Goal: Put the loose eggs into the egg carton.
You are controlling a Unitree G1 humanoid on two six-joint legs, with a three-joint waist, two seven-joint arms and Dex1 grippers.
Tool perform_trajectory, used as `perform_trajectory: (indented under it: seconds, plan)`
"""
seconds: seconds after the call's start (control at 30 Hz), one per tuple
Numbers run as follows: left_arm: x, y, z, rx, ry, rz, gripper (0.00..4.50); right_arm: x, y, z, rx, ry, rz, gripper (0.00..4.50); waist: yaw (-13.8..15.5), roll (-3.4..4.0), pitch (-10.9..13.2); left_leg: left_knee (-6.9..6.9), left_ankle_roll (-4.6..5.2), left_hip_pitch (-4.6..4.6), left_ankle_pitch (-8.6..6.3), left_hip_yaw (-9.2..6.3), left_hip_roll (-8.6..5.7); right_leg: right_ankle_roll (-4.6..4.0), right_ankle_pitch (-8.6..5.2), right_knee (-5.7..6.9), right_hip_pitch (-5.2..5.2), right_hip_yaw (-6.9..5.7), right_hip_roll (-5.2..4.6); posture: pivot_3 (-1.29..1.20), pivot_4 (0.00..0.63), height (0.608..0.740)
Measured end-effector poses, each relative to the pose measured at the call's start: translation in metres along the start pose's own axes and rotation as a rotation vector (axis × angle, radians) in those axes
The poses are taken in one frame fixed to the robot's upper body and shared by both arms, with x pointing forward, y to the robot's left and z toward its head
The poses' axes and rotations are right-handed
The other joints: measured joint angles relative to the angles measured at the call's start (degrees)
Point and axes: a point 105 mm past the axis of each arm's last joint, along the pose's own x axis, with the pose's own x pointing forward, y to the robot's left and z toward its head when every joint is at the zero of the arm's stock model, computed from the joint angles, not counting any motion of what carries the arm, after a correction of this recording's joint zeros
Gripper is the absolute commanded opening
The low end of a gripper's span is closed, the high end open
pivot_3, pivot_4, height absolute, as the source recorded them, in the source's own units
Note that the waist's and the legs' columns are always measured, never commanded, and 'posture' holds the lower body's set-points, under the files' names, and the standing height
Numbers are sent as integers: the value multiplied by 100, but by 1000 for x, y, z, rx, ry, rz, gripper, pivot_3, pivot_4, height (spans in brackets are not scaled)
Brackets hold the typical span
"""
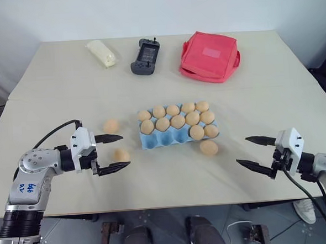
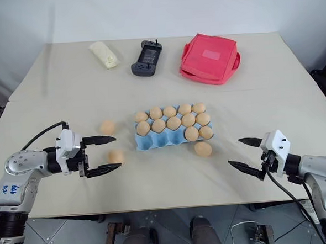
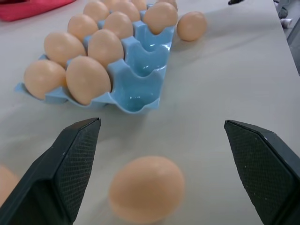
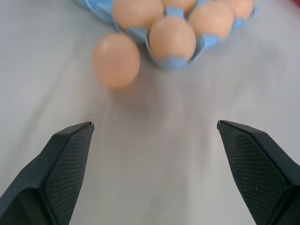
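From the left eye view, the light blue egg carton (image 1: 177,131) sits in the middle of the pale counter (image 1: 172,182), with twelve eggs in it and three cups bare along its near row on the robot's left. Three loose eggs lie on the counter: one egg (image 1: 120,154) is just past the left end effector (image 1: 116,152), at about 3 o'clock from it, another egg (image 1: 110,125) is near at 12 o'clock, and a third egg (image 1: 209,147) rests just beside the carton's near right corner. The right end effector (image 1: 253,151) has its fingers spread wide and empty, and the third egg is off at its 10 o'clock, well apart. The left arm looks nearer to its egg, but I think the right arm should go first. Far back lie a cream packet (image 1: 102,52), a dark game gadget (image 1: 146,57) and a red pouch (image 1: 210,56), all out of the way. In the left wrist view, the left end effector's fingers (image 3: 75,173) are spread wide with nothing pinched, and the near egg lies low between them, its long side lying across. The bare cups are straight ahead at 12 o'clock, with flat open counter between. In the right wrist view, the spread fingers (image 4: 65,168) frame bare counter, and the third egg lies at 11 o'clock, touching or almost touching the carton's edge.
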Motion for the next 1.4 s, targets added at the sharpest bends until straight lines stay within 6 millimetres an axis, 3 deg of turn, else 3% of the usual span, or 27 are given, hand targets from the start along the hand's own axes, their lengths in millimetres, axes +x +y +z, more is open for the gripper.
perform_trajectory:
  seconds: [0.1, 0.27, 0.4, 0.63, 0.77, 0.9, 0.93, 1.03, 1.23, 1.4]
  plan:
    - [-1, 0, -3, -12, 3, -1, 4500, 8, 5, 3, -4, -1, 18, 4430, 7, 0, 0, 1, -1, 1, 9, -3, 4, -9, 10, 2, 0, -1, -5, 0, 150, 740]
    - [0, 0, -1, -1, -4, -5, 4500, 38, 20, -6, 36, 15, 76, 4430, 26, 0, 0, 2, -4, -2, 18, -8, 2, -13, 15, 2, 0, -3, -7, 0, 150, 740]
    - [-1, -1, -1, 0, -4, -2, 4500, 51, 19, -12, 64, 13, 68, 4430, 33, 0, 0, 1, -3, -4, 17, -9, 2, -8, 19, -2, -1, -6, -9, 0, 150, 740]
    - [-1, -8, -4, -10, 4, 4, 4500, 84, 21, 1, 108, -91, 65, 4430, 23, 0, 0, -3, -5, -8, 14, -17, 7, -7, 19, -6, -2, -12, -9, 0, 150, 740]
    - [-2, -10, -4, -15, 7, 12, 4500, 96, 26, 5, 124, -120, 71, 3541, 19, 0, 0, -4, -5, -9, 14, -18, 6, -7, 20, -9, -2, -14, -12, 0, 150, 740]
    - [-2, -10, -5, -18, 9, 23, 4500, 100, 43, 12, 127, -131, 138, 2186, 25, 0, 0, -6, -6, -13, 14, -26, 6, -7, 20, -8, -3, -14, -13, 0, 150, 740]
    - [-3, -10, -5, -20, 10, 26, 4500, 98, 48, 15, 125, -130, 165, 1887, 28, 1, 0, -7, -6, -14, 14, -27, 6, -7, 20, -10, -3, -15, -14, 0, 150, 740]
    - [-7, -8, -5, -22, 10, 51, 4500, 97, 51, 33, 101, -152, 203, 1887, 14, 0, 0, -6, -6, -17, 14, -29, 5, -7, 20, -18, -3, -17, -15, 0, 150, 740]
    - [-7, -8, -6, -26, 11, 61, 4500, 116, 46, 85, 12, -276, 209, 1887, 6, 1, 0, -8, -11, -16, 17, -42, 7, -13, 23, -15, -3, -17, -16, 0, 150, 740]
    - [-7, -9, -7, -33, 14, 65, 4500, 137, 43, 99, 2, -305, 215, 1887, 13, 0, 0, -10, -12, -27, 17, -43, 4, -13, 23, -19, -11, -21, -21, 0, 150, 740]
